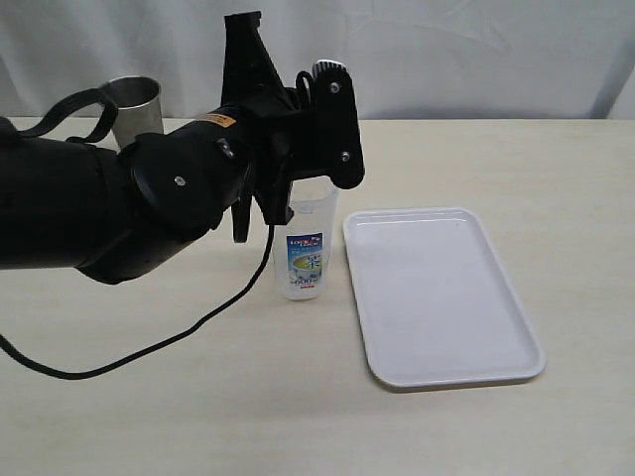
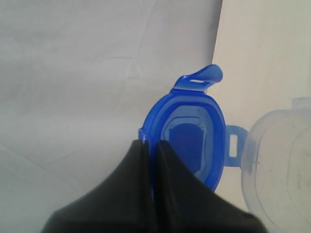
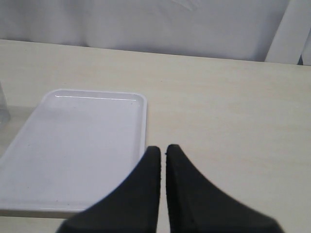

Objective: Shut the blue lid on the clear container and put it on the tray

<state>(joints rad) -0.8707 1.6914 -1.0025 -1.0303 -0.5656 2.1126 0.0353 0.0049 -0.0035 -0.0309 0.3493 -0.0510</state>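
**Left-arm grip confirmed**

Left arm extends in from its side. The left tool [image 2: 149, 145] pinches the small blue plastic lid [image 2: 194, 141] by its rim, next to the tall clear plastic container's [image 1: 306, 253] mouth. The right tool [image 3: 163, 153] is closed and empty. Container stands on the pale surface [image 1: 516, 159], just beside the flat white plastic tray [image 1: 442, 297]. White drape [image 1: 476, 50] behind.

A tapered, brushed-steel cup [image 1: 134, 107] stands upright at the far left rear of a pale, wood-grain tabletop [image 1: 496, 416], close to the back edge; its mouth is open and its inside looks dull grey, while its lower part is hidden from view. Behind the tabletop a white, softly creased fabric backdrop [image 1: 476, 50] hangs across the whole width of the scene. The right wrist view shows a plain white upright strip [image 3: 289, 31] against that backdrop
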